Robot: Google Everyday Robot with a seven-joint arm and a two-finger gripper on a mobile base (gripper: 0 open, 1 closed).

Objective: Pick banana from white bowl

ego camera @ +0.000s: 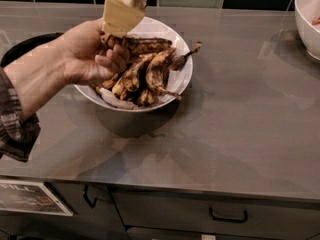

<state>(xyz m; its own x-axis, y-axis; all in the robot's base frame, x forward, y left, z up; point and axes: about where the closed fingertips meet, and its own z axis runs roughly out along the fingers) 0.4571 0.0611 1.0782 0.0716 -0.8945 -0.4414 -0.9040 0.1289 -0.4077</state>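
Note:
The wide white bowl (184,79) sits on the grey counter, left of centre, and holds several overripe bananas. The darkest banana (148,45) lies across the back of the pile; yellower, blotched ones (131,78) lie in front of it. My gripper (121,15), cream-coloured, hangs from the top edge over the back left of the bowl, its tip right at the dark banana's left end. A person's hand (82,54) reaches in from the left, with its fingers on the bananas just under my gripper.
A dark round opening (22,48) is sunk in the counter at the far left, behind the person's arm. A deeper white bowl (306,19) stands at the top right corner. Drawers with black handles (227,216) run below the counter's front edge.

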